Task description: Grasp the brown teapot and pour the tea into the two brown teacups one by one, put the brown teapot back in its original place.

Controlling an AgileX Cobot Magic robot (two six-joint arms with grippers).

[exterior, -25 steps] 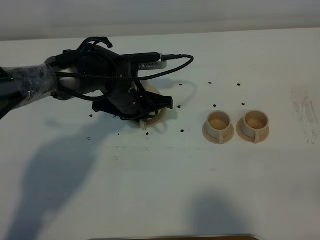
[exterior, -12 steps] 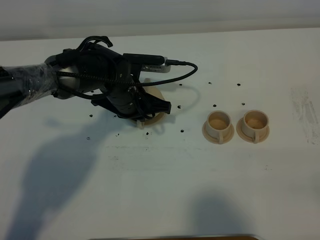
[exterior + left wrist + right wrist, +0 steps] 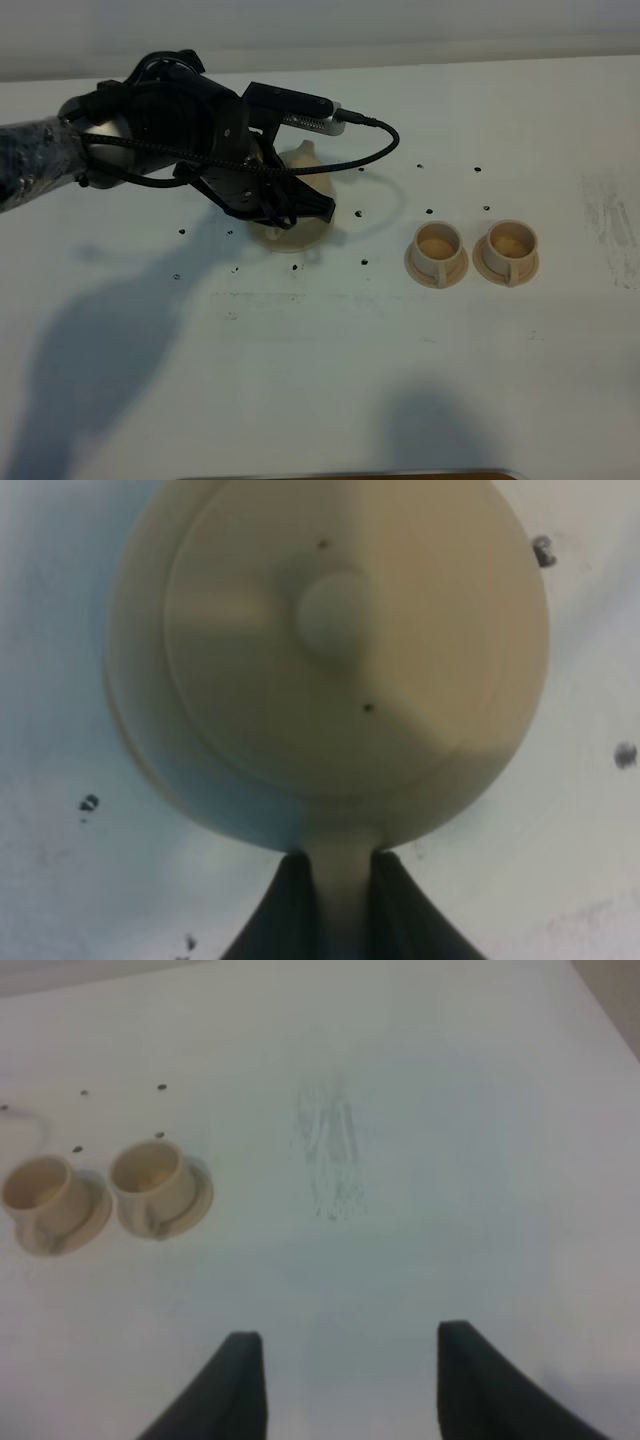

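The brown teapot point(image 3: 308, 178) is at the left centre of the table, spout toward the far side, over the original place, a flat saucer point(image 3: 300, 236). I cannot tell whether it rests on the saucer or hangs just above it. My left gripper point(image 3: 288, 208) is shut on its loop handle. In the left wrist view the handle point(image 3: 345, 885) sits between the two dark fingers point(image 3: 285, 910) below the knobbed lid point(image 3: 335, 620). The two brown teacups point(image 3: 437, 243) point(image 3: 511, 241) stand side by side on their saucers to the right, apart from the teapot. My right gripper point(image 3: 350, 1385) is open and empty, and the cups point(image 3: 40, 1195) point(image 3: 150, 1175) lie far ahead of it.
Small black specks point(image 3: 428, 212) dot the white table around the teapot and the cups. A grey scuff mark point(image 3: 608, 222) is near the right edge. The left arm's cable point(image 3: 375, 150) loops over the table behind the teapot.
My left arm has swung back and up a little with the teapot handle in its grip. More of the teapot's body and spout now shows. The cups have not moved.
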